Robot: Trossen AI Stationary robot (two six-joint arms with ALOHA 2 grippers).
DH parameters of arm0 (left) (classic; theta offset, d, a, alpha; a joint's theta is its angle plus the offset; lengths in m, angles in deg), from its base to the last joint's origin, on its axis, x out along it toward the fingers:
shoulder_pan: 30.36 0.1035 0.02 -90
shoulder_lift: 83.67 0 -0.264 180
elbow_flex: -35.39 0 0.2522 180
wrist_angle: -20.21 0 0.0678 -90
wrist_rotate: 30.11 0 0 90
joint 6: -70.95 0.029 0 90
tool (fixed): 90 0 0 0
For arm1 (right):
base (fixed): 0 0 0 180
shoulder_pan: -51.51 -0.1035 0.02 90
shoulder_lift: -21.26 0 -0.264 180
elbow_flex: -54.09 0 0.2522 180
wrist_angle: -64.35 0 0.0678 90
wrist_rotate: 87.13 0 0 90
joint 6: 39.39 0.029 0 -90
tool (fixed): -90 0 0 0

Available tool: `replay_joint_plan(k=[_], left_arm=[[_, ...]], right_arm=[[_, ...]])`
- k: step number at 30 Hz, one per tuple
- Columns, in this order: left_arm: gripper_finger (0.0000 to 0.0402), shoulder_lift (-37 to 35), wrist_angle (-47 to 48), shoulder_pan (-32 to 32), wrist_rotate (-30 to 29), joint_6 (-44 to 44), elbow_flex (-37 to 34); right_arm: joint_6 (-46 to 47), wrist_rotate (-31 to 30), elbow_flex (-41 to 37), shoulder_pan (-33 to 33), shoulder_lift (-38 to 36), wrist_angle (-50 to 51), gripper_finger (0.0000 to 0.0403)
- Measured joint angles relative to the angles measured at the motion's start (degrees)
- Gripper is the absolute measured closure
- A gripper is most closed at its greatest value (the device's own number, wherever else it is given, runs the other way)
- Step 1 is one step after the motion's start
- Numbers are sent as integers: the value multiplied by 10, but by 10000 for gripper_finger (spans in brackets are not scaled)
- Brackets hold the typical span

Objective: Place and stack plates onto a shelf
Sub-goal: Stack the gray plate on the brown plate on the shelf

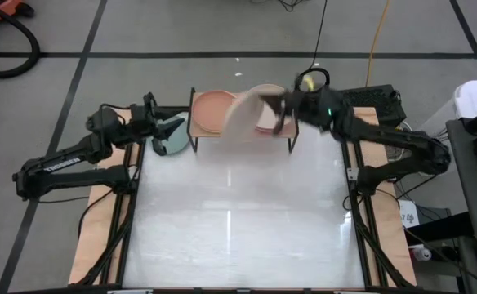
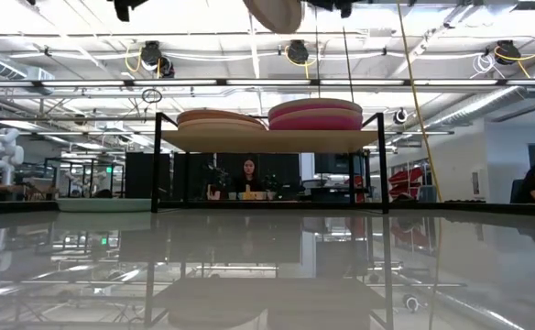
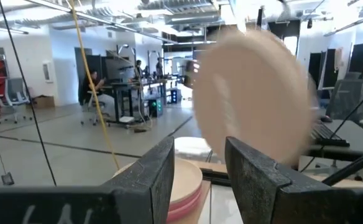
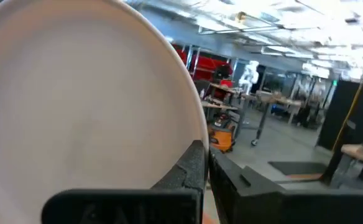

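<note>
Your right gripper (image 4: 207, 163) has its fingers pinched on the rim of a round, flat, matte beige plate (image 1: 245, 111), which hangs tilted in the air just above the small low shelf w/ light wooden top and thin black legs (image 2: 267, 140). Under the fingers sits a beige-topped stack of plates (image 2: 314, 114); beside it, toward your left arm, a peach-pink stack (image 1: 213, 111). Both stacks rest on the shelf top.

Judging by looks, the plate is light, stiff and thin, w/ a matte face that shouldn't slip much. An edge pinch lets it swing, so level it before letting go. A hard drop could chip it or nudge the stack.

Your left gripper (image 3: 198, 177) waits w/ fingers spread, near the shelf's end, by a pale teal plate (image 1: 171, 139) at the edge of the glossy white worktop (image 1: 238, 229).
</note>
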Motion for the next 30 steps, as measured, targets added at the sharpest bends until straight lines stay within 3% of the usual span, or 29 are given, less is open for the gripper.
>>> replay_joint_plan(k=[5, 11, 21, 30], left_arm=[[254, 1, 8, 0, 0, -2, 0], [254, 1, 23, 0, 0, -13, 0], [254, 1, 62, 0, -1, -17, 0], [254, 1, 96, 0, -1, -19, 0]], right_arm=[[123, 83, 137, 98, 116, 27, 403], [170, 150, 279, 133, 256, 133, 403], [131, 150, 290, 134, 360, 158, 403], [119, 149, 290, 134, 376, 163, 378]])
